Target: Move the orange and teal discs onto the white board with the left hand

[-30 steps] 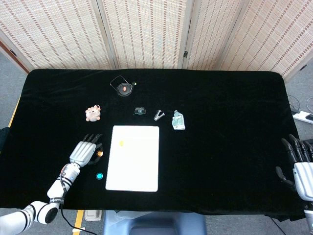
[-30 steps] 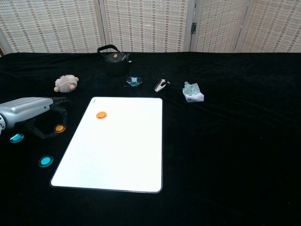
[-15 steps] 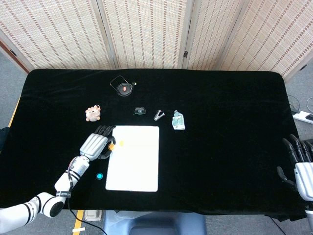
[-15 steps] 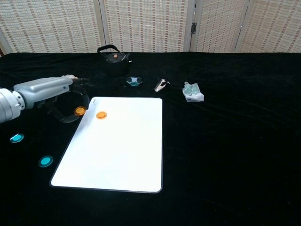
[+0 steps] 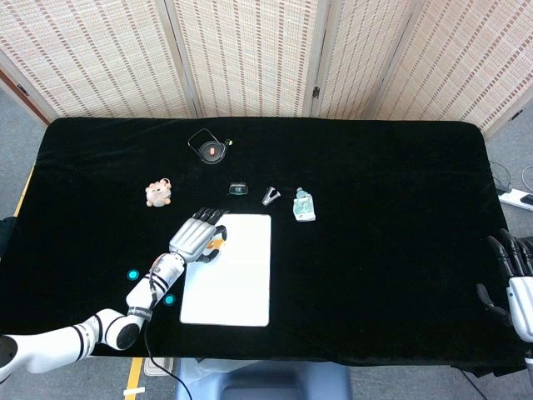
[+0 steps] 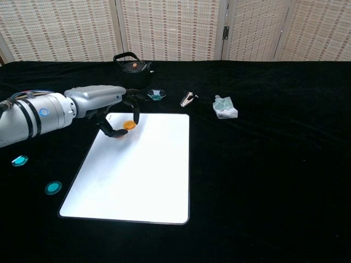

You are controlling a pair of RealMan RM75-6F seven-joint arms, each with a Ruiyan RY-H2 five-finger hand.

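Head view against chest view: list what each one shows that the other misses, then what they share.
Only the head view shows the right hand at the table's right edge and the pink plush toy. Only the chest view shows plainly the left hand holding an orange disc over the white board. Both show the board, the kettle and two teal discs.

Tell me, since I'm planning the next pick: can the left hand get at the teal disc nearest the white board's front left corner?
Probably yes. The round teal disc lies bare on the black cloth beside the flat white board, nothing over it. But the left hand is holding a small orange disc over the board and must release it first.
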